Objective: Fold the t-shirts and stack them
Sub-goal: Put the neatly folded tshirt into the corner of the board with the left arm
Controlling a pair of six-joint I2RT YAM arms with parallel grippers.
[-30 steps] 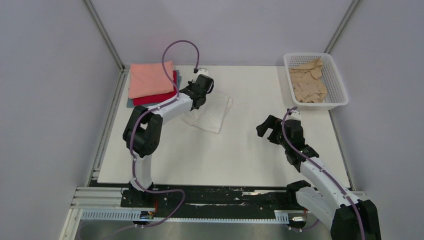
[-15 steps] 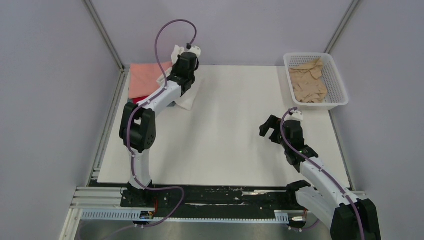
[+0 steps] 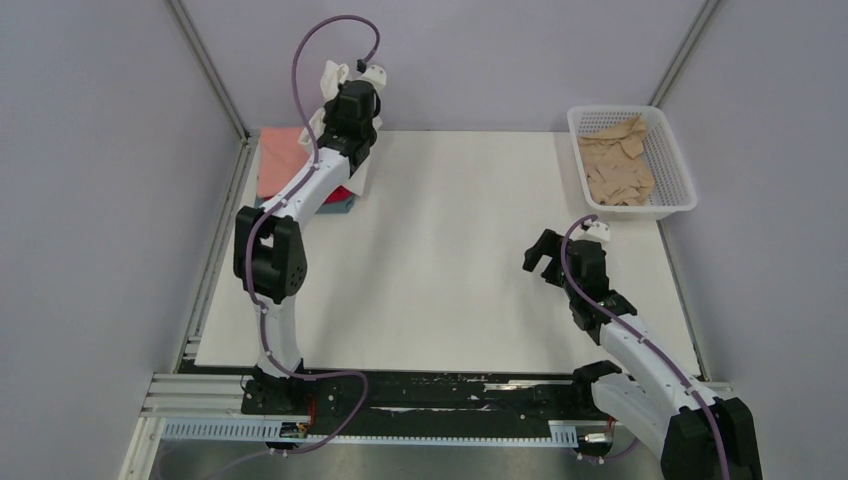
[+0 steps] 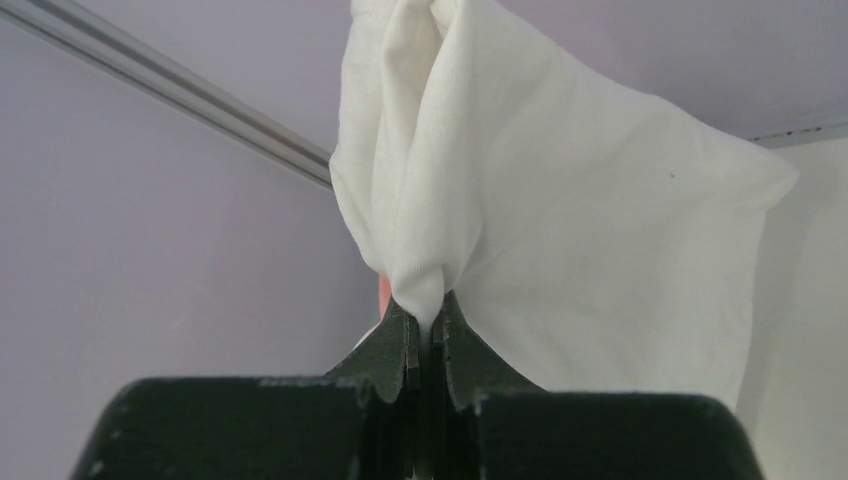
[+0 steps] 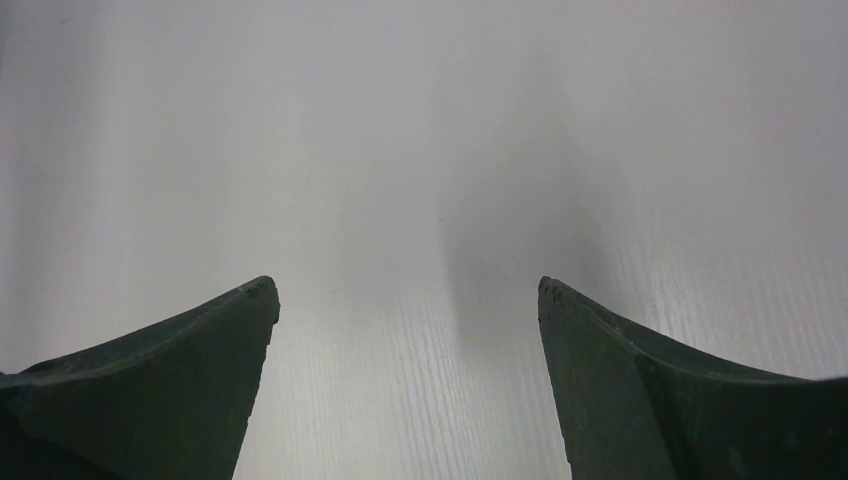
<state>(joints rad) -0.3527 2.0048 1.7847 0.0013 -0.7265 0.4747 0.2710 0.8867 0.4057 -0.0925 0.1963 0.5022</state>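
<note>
My left gripper (image 4: 428,312) is shut on a bunched fold of the white t-shirt (image 4: 560,200), which hangs from its jaws. From above, the left gripper (image 3: 340,92) is raised at the back left. The white t-shirt (image 3: 329,74) hangs in the air over the right side of the folded stack. That stack shows a salmon-pink t-shirt (image 3: 278,155) on top, with red (image 3: 340,194) and grey-blue (image 3: 341,206) edges beneath. My right gripper (image 3: 546,259) hovers open over bare table at the right; its wrist view shows the right gripper (image 5: 408,292) with nothing between its fingers.
A white lattice basket (image 3: 682,175) stands at the back right with a crumpled tan t-shirt (image 3: 615,165) inside. Grey walls and a metal corner post (image 3: 205,65) close in behind the stack. The white tabletop (image 3: 450,250) lies between the arms.
The left arm lifted the white t-shirt off the table's middle-left and carried it up and back to the left, over the stack. The right arm barely moved.
</note>
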